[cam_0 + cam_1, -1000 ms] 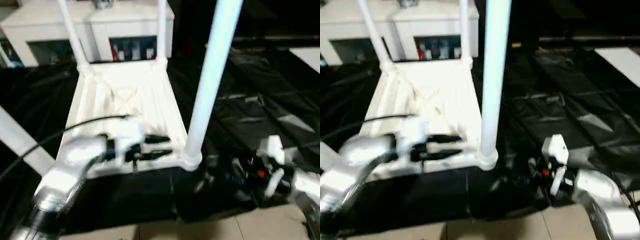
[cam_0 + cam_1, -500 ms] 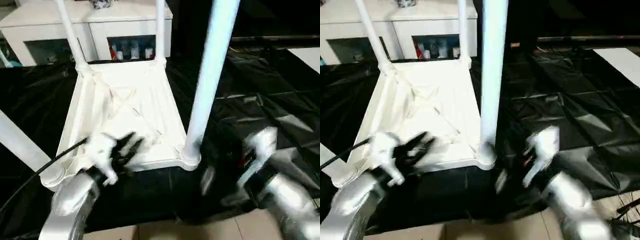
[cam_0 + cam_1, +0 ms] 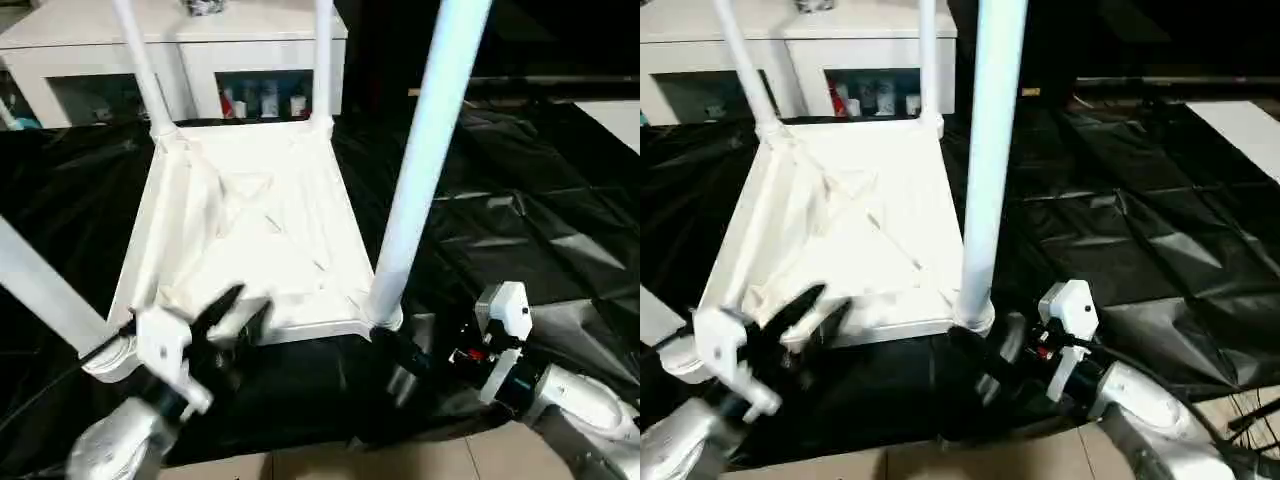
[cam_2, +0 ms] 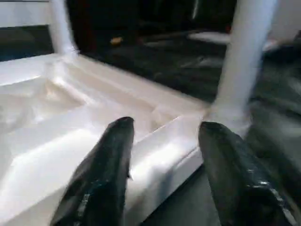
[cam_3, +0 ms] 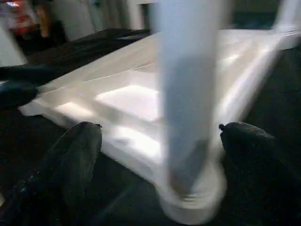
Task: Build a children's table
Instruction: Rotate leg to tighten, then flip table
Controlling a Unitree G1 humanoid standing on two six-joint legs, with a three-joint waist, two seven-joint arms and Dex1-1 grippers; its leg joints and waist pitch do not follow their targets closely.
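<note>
The children's table lies upside down on the black sheet, its ribbed X-braced top [image 3: 250, 230] facing up. Legs stand in its corner sockets: the far left leg [image 3: 140, 60], the far right leg [image 3: 322, 60], the near right leg [image 3: 420, 170] and the near left leg [image 3: 40, 290]. My left gripper [image 3: 240, 310] hovers at the top's near rim [image 4: 155, 160], open with nothing between its fingers [image 4: 113, 155]. My right gripper [image 3: 395, 365] is open low by the near right leg's base [image 5: 188, 141], which stands between its spread fingers [image 5: 80, 150] without being gripped.
A white cabinet [image 3: 200, 50] with glass doors stands behind the table. The crinkled black sheet [image 3: 520, 220] covers the floor all around. Bare tiles [image 3: 500, 460] show at the near edge, and a white panel [image 3: 615, 115] lies at the far right.
My left gripper has drawn back from over the top's near rim toward the near left corner and opened wider. My right gripper has moved in to the near right leg's base.
</note>
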